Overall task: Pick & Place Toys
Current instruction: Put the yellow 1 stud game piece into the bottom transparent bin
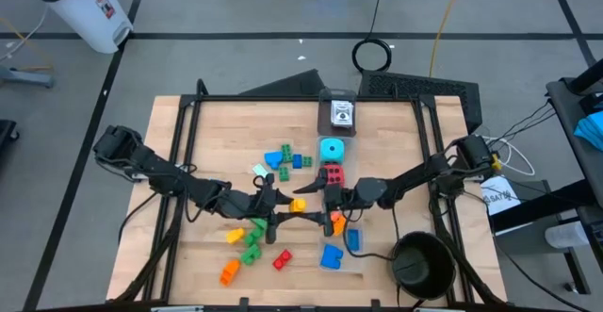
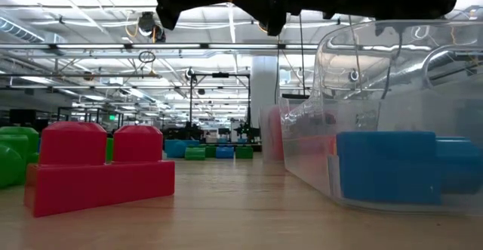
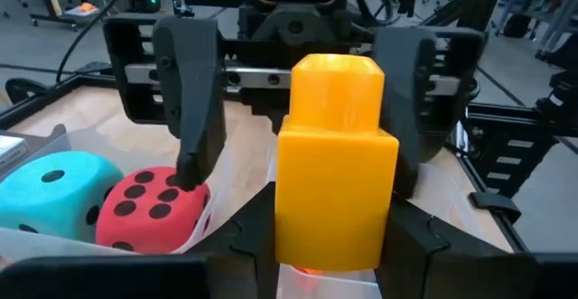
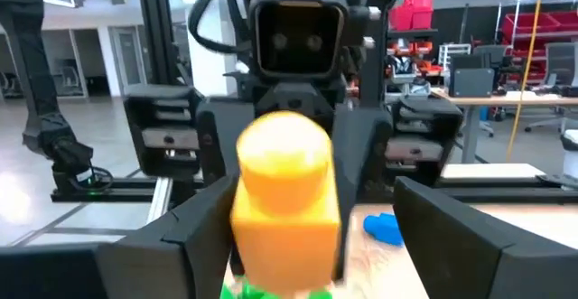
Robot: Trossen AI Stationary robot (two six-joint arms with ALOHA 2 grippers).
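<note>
An orange-yellow brick [image 1: 298, 205] hangs in the air over the table's middle, between my two grippers. My left gripper [image 1: 283, 205] comes from the table's left and is shut on it. My right gripper [image 1: 318, 202] comes from the right and is open. Its fingers [image 3: 190, 109] stand on either side of the brick; I cannot tell whether they touch it. On the table rest a cyan die [image 1: 331, 148], a red die [image 1: 334, 173], and blue [image 1: 278, 157], green [image 1: 251, 246] and red [image 1: 282, 259] bricks. My left gripper pinches the orange-yellow brick by its two sides [image 3: 293, 236], between the two fingers. The fingers come level from the table's left and lie across the brick. The brick is lifted clear, held upright, with its round stud end up.
A clear plastic box [image 1: 353, 239] with a blue brick [image 2: 392, 167] stands at the front right, beside a black round bowl [image 1: 421, 263]. A small box with cards [image 1: 339, 114] stands at the far edge. Loose orange [image 1: 230, 271] and yellow [image 1: 236, 235] bricks lie front left.
</note>
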